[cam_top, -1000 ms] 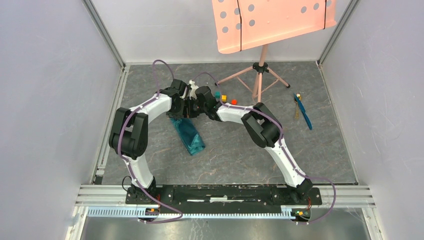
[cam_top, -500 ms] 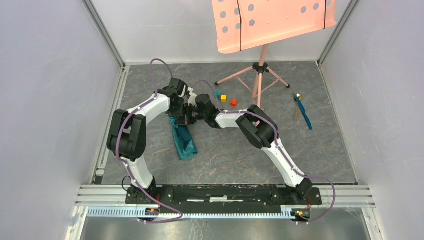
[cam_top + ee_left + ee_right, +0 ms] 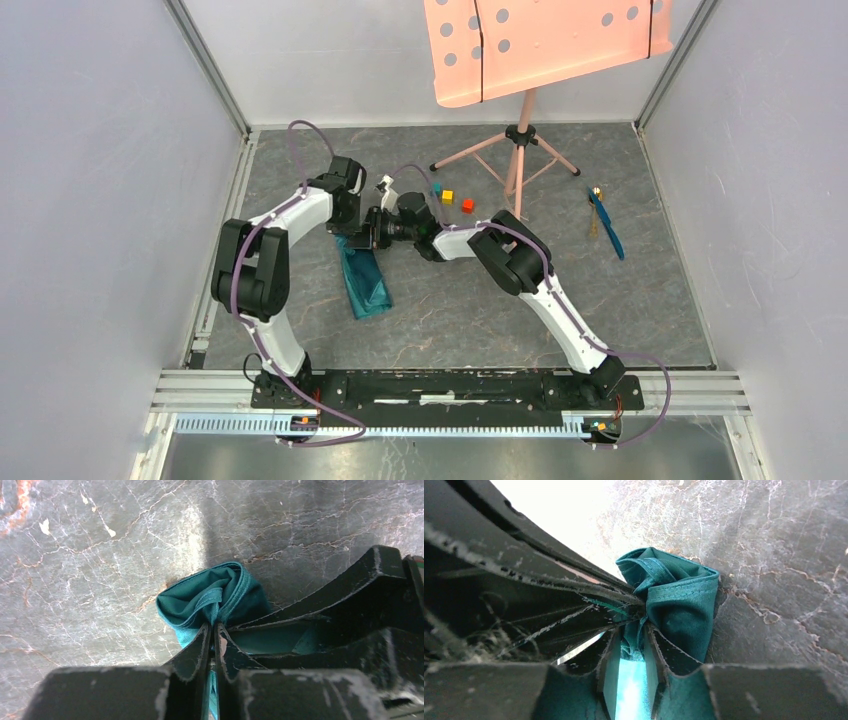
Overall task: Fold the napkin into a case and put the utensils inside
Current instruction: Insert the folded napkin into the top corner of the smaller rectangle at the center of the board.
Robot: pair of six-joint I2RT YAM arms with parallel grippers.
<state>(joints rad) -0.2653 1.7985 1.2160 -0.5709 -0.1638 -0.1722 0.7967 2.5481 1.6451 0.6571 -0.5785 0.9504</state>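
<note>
The teal-green napkin [image 3: 363, 283] lies as a slim folded strip left of centre, running from the grippers toward the near side. My left gripper [image 3: 362, 228] and right gripper [image 3: 376, 228] meet tip to tip over its far end. Only the left is shut on the cloth: the left wrist view shows the bunched napkin end [image 3: 210, 597] pinched at my left gripper [image 3: 212, 628], and the right wrist view shows the napkin [image 3: 674, 600] between my right gripper's slightly open fingers. The utensils, a bright blue piece [image 3: 608, 229] and a golden-bowled one [image 3: 595, 213], lie together at the far right.
A pink music stand [image 3: 520, 150] stands at the back on a tripod. Small teal, yellow [image 3: 447, 196] and red [image 3: 467, 205] cubes lie just right of the grippers. Grey walls and metal rails bound the marbled floor.
Both grippers have stayed at the napkin's far end. The strip has swung from slanting right to lying nearly straight toward the near side.
</note>
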